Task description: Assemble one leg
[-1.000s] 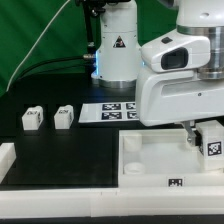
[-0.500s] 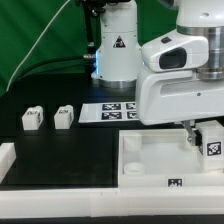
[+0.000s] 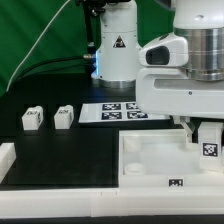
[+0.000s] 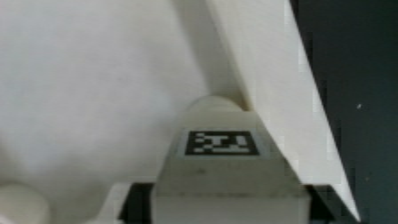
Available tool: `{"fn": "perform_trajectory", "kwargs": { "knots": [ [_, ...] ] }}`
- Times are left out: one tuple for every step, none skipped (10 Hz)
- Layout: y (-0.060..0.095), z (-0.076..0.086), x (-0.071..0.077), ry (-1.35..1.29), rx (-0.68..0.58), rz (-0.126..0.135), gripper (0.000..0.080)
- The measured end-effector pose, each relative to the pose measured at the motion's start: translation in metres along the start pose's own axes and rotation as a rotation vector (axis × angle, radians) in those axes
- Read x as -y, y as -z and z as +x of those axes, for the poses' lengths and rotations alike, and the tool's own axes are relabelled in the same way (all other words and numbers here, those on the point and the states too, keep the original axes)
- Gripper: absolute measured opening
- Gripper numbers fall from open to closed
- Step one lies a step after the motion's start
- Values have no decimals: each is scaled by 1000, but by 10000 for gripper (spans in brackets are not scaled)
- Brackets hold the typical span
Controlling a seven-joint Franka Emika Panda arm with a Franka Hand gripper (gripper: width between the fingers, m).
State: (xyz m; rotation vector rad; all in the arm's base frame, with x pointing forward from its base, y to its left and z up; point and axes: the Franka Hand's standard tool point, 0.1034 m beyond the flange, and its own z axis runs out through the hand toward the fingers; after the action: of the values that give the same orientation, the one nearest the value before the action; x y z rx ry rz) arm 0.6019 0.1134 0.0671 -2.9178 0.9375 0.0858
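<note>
My gripper is shut on a leg, a small white block with a black-and-white tag. It holds the leg upright over the near corner of the white tray at the exterior view's right. In the wrist view the leg sits between the dark fingers, its rounded tip pointing into the corner by the tray's wall. I cannot tell whether the tip touches the tray. Two more legs stand on the black table at the exterior view's left.
The marker board lies on the table behind the tray. A white rail runs along the table's edge at the exterior view's left and front. The robot's base stands at the back.
The arm's wrist has turned in place over the tray. The held leg has stayed at about the same corner.
</note>
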Motion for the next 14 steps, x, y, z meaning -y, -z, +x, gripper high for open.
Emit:
{"fn": "perform_trajectory", "kwargs": {
  "knots": [
    [0,-1,1,-123,3,0,294],
    [0,-3,2,-252,10,4,294],
    [-1,-3,3,-381,17,11,294],
    [-1,-3,3,-475,19,17,294],
    [-1,-3,3,-545,28,24,294],
    [-1,-3,3,-614,33,27,294],
    [-1,-3,3,-612,33,26,301],
    [-1,-3,3,-606,33,26,301],
    [-2,-3,3,-606,33,25,521],
    [-2,-5,5,-573,34,25,521],
    [-2,-5,5,-512,33,26,630],
    [-2,-5,5,-505,33,26,630],
    [-3,-5,5,-478,33,26,645],
    [-3,-5,4,-338,30,27,645]
  ]
}}
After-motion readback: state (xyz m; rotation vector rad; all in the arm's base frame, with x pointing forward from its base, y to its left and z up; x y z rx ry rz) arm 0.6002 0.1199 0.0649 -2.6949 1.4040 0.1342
